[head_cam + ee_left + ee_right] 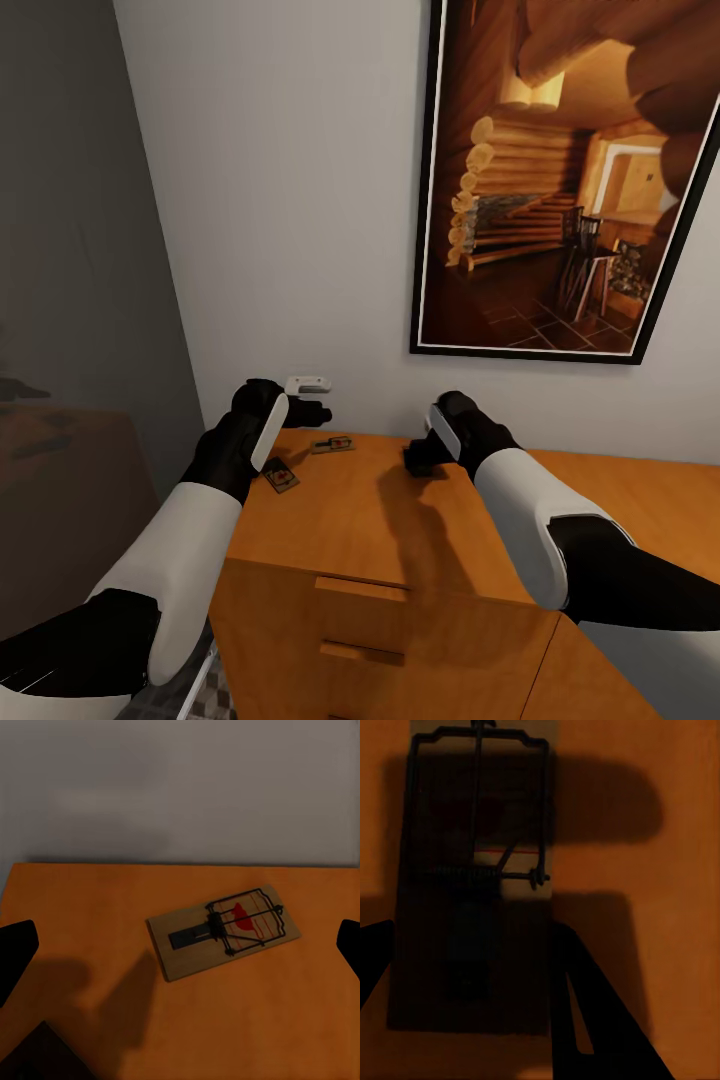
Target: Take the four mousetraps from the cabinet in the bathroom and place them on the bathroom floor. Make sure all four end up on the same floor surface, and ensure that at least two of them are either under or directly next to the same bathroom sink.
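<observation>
Lying flat on the cabinet [380, 520] top: two small wooden mousetraps with dark wire bars, one mousetrap [333, 444] near the wall, another mousetrap [281, 478] at the left edge, smooth orange-brown wood beneath. Seen close from the left wrist: pale board [223, 931], coiled spring, red mark. Left gripper [312, 411] reaching forward above the top, fingers spread wide apart. Right gripper [420, 458] angled down, low over a third shadowed mousetrap [472, 881], dark fingers apart on either side, contact unclear. Behind, plain pale wall, framed log-cabin picture [560, 180], white wall fitting [307, 383]; patterned tile [215, 690] below.
</observation>
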`<state>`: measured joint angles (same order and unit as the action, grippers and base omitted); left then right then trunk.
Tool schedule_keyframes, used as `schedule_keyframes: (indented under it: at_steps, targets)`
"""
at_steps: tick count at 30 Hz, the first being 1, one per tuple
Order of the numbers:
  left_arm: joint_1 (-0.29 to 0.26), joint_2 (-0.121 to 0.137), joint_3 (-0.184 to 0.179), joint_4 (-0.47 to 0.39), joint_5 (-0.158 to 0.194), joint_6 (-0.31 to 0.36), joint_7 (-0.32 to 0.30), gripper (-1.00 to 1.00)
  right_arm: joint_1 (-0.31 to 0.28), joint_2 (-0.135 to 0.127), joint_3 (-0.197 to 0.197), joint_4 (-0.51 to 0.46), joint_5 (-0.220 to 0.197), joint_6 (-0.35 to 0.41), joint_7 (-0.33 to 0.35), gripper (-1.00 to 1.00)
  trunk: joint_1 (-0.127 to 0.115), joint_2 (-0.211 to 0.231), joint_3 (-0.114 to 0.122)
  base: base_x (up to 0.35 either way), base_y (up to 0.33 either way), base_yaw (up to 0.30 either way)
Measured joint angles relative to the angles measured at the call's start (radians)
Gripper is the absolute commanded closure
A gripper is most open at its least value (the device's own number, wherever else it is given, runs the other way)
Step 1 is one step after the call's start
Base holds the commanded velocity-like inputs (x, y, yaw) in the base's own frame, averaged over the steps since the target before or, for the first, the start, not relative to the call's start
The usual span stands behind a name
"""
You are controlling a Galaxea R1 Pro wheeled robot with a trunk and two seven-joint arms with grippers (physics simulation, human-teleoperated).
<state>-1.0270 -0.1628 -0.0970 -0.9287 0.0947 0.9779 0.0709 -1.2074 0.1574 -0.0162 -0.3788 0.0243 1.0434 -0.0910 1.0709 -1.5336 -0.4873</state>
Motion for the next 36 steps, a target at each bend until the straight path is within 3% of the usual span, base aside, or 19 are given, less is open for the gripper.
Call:
schedule_keyframes:
  at_steps: [3, 6, 16, 17, 19, 36]
  targets:
    - [0.0, 0.0, 0.0, 0.0, 0.0, 0.0, 0.0, -1.0, 0.0, -0.016, -0.004, 0.002, -0.037, -0.001, 0.006, 1.0, 0.0, 0.0, 0.0, 0.0, 0.0, 0.0]
    - [0.0, 0.0, 0.0, 0.0, 0.0, -0.001, 0.0, -1.0, 0.0, -0.028, -0.004, 0.002, -0.038, -0.001, 0.005, 1.0, 0.0, 0.0, 0.0, 0.0, 0.0, 0.0]
    - [0.0, 0.0, 0.0, 0.0, -0.004, 0.0, 0.0, -1.0, 0.0, -0.038, -0.006, 0.0, -0.029, -0.002, -0.001, 1.0, 0.0, 0.0, 0.0, 0.0, 0.0, 0.0]
    - [0.0, 0.0, 0.0, 0.0, -0.004, 0.0, 0.001, -1.0, 0.001, -0.039, -0.002, -0.01, 0.01, 0.0, -0.007, 1.0, 0.0, 0.0, 0.0, 0.0, 0.0, 0.0]
    - [0.0, 0.0, 0.0, 0.0, -0.003, 0.0, 0.001, -1.0, 0.001, -0.04, 0.002, -0.185, 0.011, 0.0, -0.013, 1.0, 0.0, 0.0, 0.0, 0.0, 0.0, 0.0]
    - [0.0, 0.0, 0.0, 0.0, -0.002, 0.0, 0.001, -1.0, 0.001, -0.041, 0.002, -0.183, 0.008, 0.0, -0.013, 1.0, 0.0, 0.0, 0.0, 0.0, 0.0, 0.0]
